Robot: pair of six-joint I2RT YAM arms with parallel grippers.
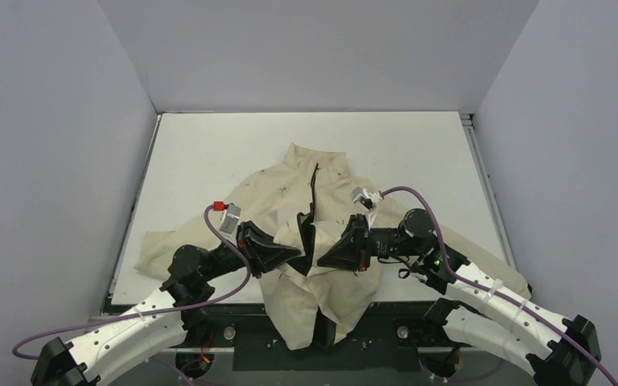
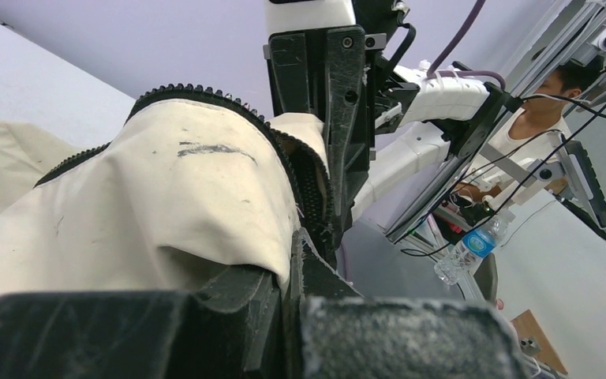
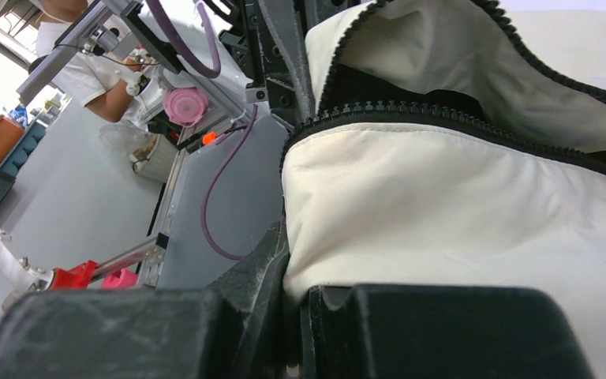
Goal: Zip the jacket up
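The cream jacket (image 1: 286, 189) lay spread on the white table (image 1: 209, 145), its collar toward the far wall and its hem drooping over the near edge between the two arm bases. Both arms met at its middle. The left gripper (image 1: 296, 251) was pinched tight on one front edge and the right gripper (image 1: 323, 256) on the other, cloth wedged between each pair of fingers. The black zipper (image 1: 315, 178) gaped unjoined, teeth bared along both lifted edges.
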